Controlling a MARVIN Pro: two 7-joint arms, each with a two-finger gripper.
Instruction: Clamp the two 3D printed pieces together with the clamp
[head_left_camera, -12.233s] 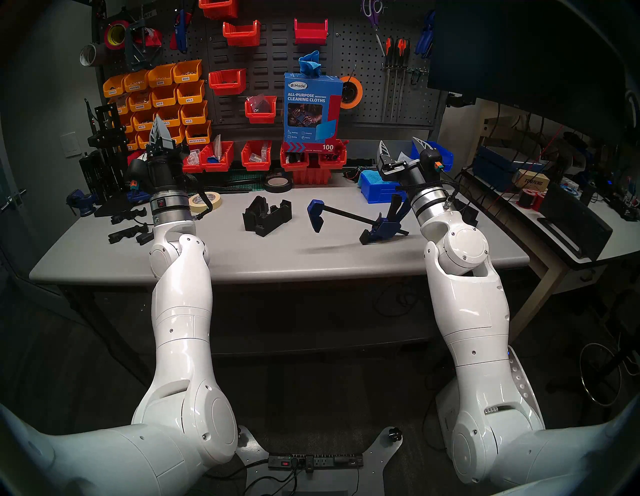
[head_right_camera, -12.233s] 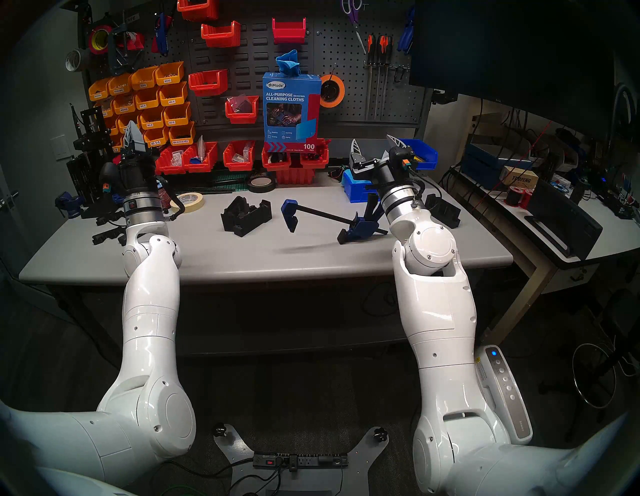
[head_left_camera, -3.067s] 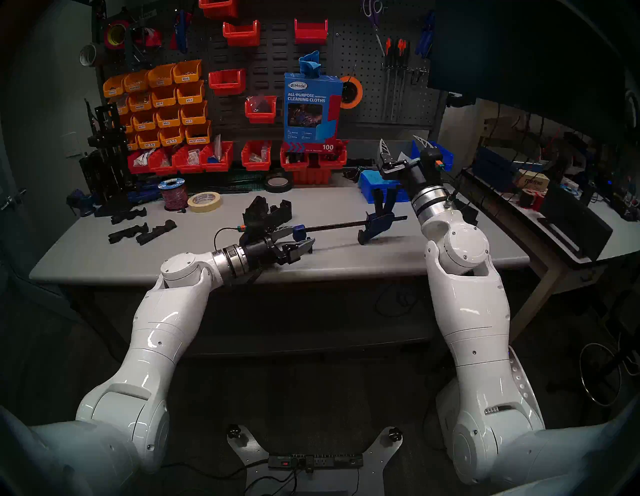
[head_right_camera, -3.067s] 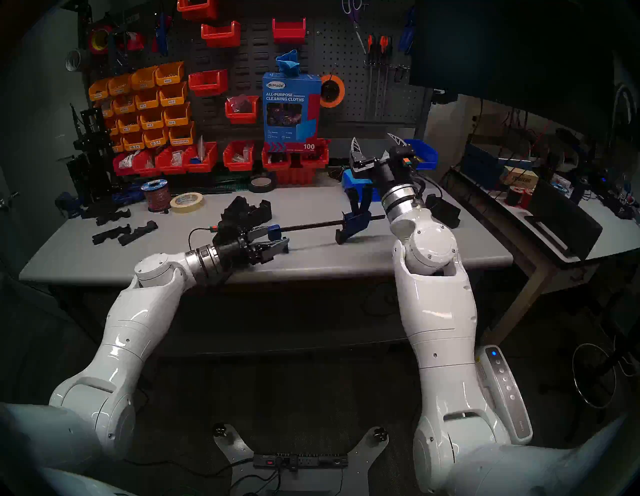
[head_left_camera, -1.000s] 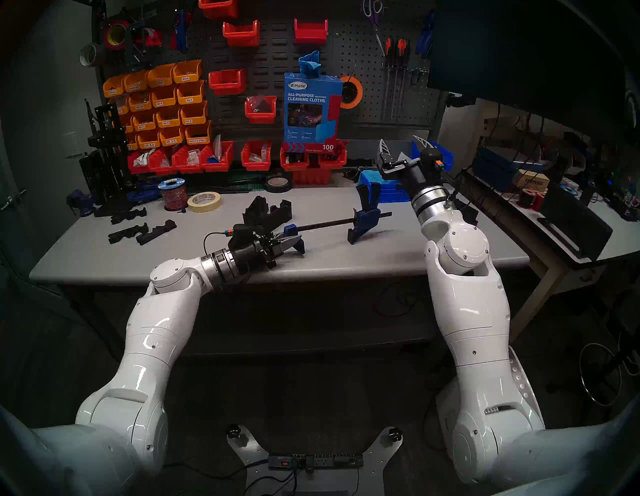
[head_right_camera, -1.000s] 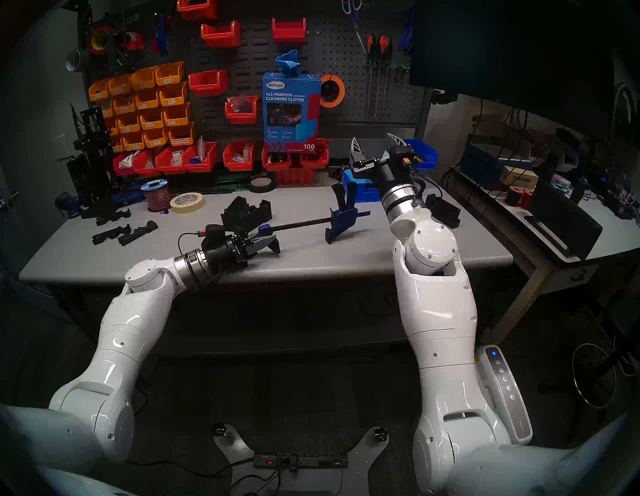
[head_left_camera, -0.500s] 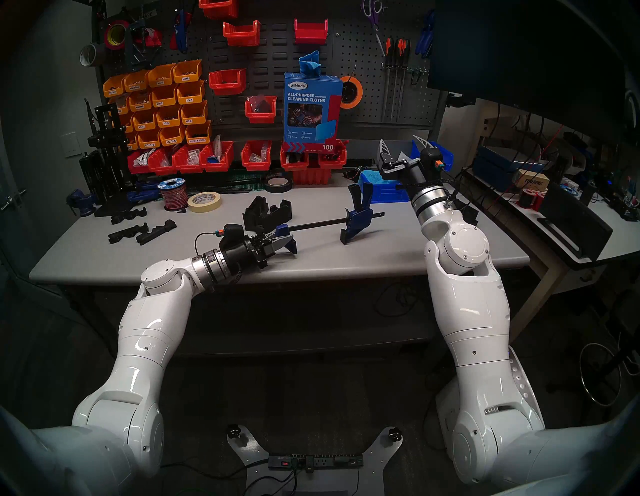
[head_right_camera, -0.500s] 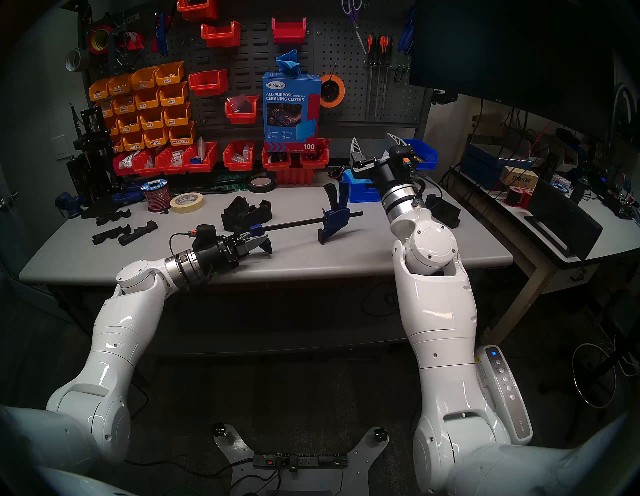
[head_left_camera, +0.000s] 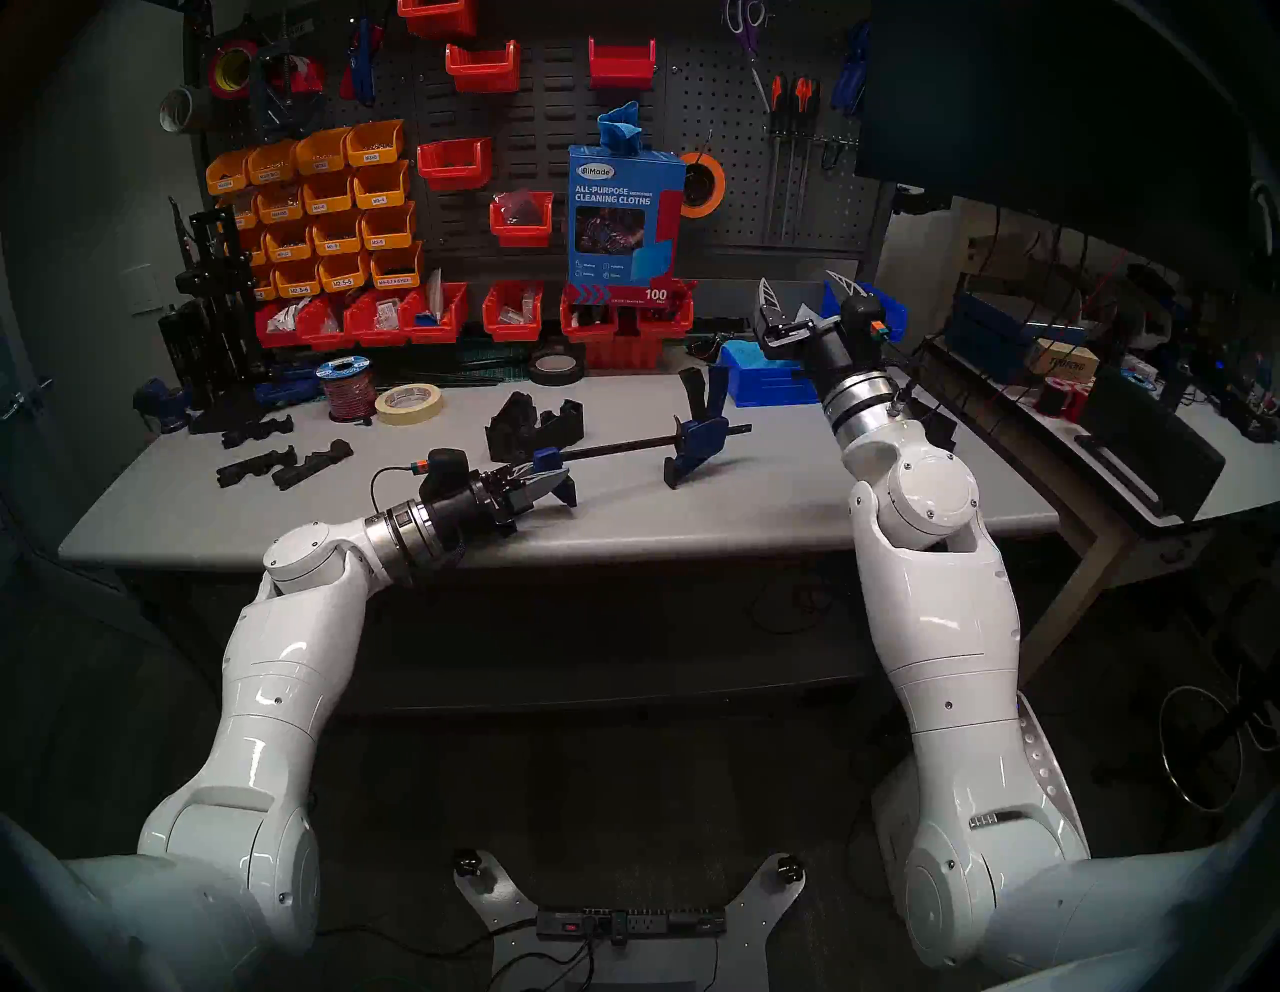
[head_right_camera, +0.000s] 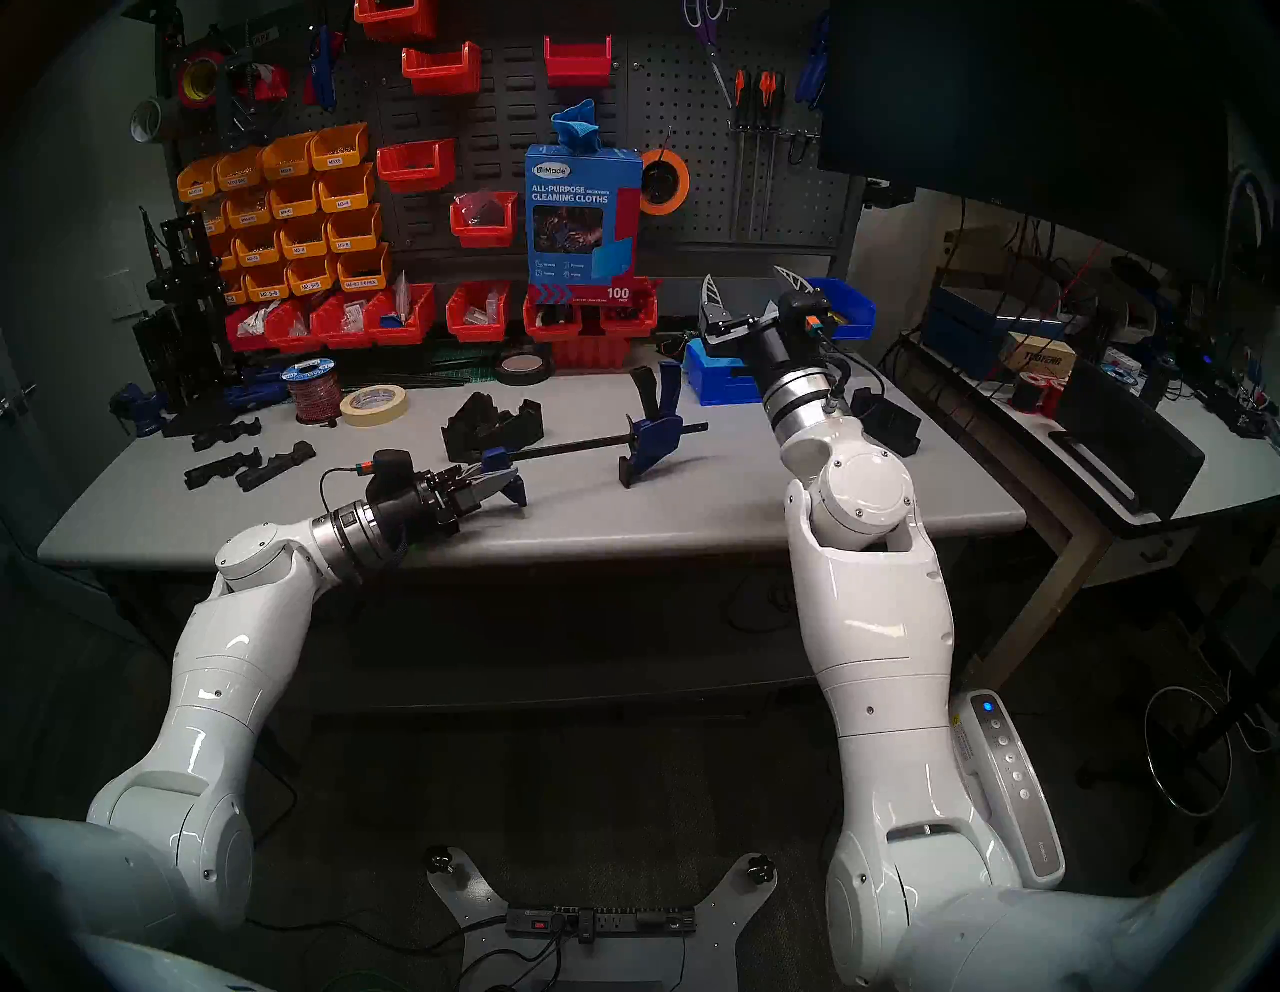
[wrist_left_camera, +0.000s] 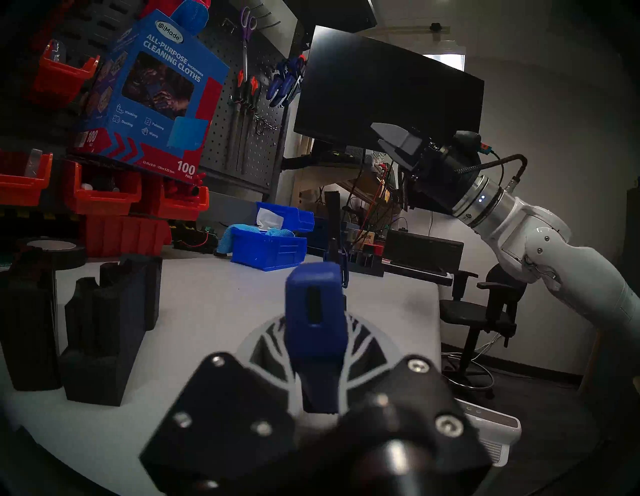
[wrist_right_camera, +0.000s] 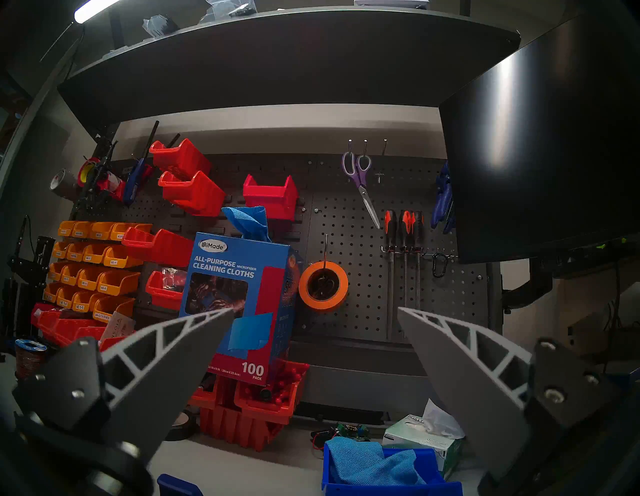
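Note:
The clamp (head_left_camera: 699, 443) lies across the middle of the table, its thin black bar (head_left_camera: 623, 449) running left to right. My left gripper (head_left_camera: 554, 480) is shut on its blue fixed jaw (wrist_left_camera: 313, 311) at the bar's left end. The blue sliding body with its black trigger handle stands up at the right end. The two 3D printed pieces (head_left_camera: 533, 429) sit side by side just behind the fixed jaw, and show at the left in the left wrist view (wrist_left_camera: 110, 329). My right gripper (head_left_camera: 796, 277) is open and empty, raised over the table's back right.
A masking tape roll (head_left_camera: 409, 404) and a wire spool (head_left_camera: 346, 388) stand at the back left, with flat black prints (head_left_camera: 284, 464) in front of them. A blue bin (head_left_camera: 762, 377) of cloths sits under my right gripper. A lone black block (head_left_camera: 935, 426) lies at the far right.
My left arm has drawn back to the left, dragging the whole clamp leftward along the table. The fixed jaw now sits in front of the printed pieces. The right arm has not moved.

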